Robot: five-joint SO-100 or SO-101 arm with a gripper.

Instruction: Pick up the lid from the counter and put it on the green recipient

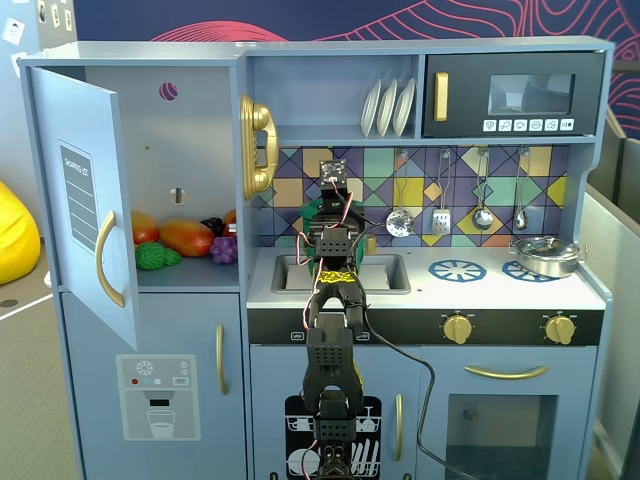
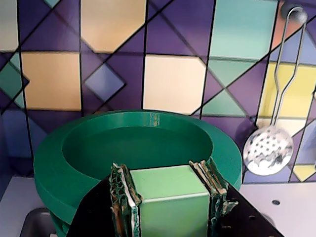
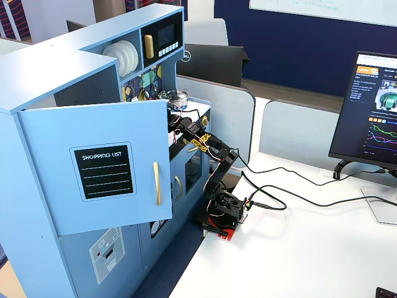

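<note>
Right at the end effector: the lid (image 2: 143, 148), held by its pale green block knob, with the two fingers of the end effector (image 2: 170, 202) clamped on either side of that knob in the wrist view.
Lid attitude: tipped, so its recessed round face shows toward the wrist camera; the disc spreads out beyond the knob, toward the tiled back wall (image 2: 173, 84).
Key relation: a darker green edge peeks out under the lid's lower left; I judge that to be the green recipient (image 2: 55, 224), so the pot sits directly below and just behind the end effector.
Alignment: whether the lid is already touching the rim or only hovering over it, I cannot tell.
Recipient contents: hidden by the lid.
Fixed view: the arm reaches up over the sink (image 1: 340, 272), with a sliver of green (image 1: 312, 210) at the wrist against the wall.
Beside the lid: a slotted spoon (image 2: 269, 148) hangs on the wall to the right.
Further right on the bench (image 1: 500, 290): a silver pan (image 1: 545, 256) on a burner, well apart.
Next move, my call: level the lid, lower it squarely, then release.
</note>
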